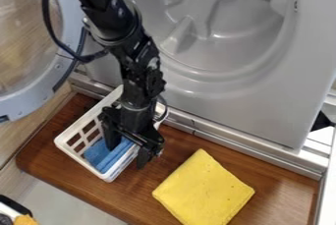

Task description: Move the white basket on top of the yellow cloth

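Observation:
The black gripper (129, 155) points down over the right-hand long side of the white basket (84, 160). Its fingers stand apart: one is over the basket's inside, above a folded blue cloth (100, 154), and the other is just outside the right wall. Part of that wall and the basket's far end lie behind the arm. The basket is upright on the brown wooden board. To its right, apart from it, the yellow cloth (203, 189) lies flat on the board.
A grey machine front (263, 116) with a round opening rises behind the wooden board (72, 187). Its round door (36, 103) stands open at the left. A metal rail (242, 149) borders the board's back edge. Small black and orange items (25, 219) are at the bottom left.

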Robot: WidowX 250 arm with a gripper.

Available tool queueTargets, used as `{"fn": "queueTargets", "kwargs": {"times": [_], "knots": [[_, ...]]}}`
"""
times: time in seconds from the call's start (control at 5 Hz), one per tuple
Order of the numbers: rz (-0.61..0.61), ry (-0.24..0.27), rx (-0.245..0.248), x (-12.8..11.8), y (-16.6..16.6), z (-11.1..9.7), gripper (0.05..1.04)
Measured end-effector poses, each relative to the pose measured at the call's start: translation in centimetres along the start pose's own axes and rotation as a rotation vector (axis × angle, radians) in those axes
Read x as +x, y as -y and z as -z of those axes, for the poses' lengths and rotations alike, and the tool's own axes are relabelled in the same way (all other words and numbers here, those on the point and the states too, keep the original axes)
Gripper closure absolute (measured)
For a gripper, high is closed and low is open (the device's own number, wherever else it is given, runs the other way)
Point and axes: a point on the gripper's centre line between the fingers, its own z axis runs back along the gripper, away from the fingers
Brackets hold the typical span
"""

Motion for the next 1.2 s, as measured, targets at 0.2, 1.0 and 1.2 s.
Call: {"fn": "queueTargets", "kwargs": {"times": [0.2, 1.0, 1.2], "knots": [[0.024, 0.035, -0.019, -0.4, 0.5, 0.0, 0.432], [0.048, 0.101, 0.001, -1.2, 1.0, -1.9, 0.953], [0.045, 0.114, 0.031, -1.5, 1.5, -3.7, 0.961]]}}
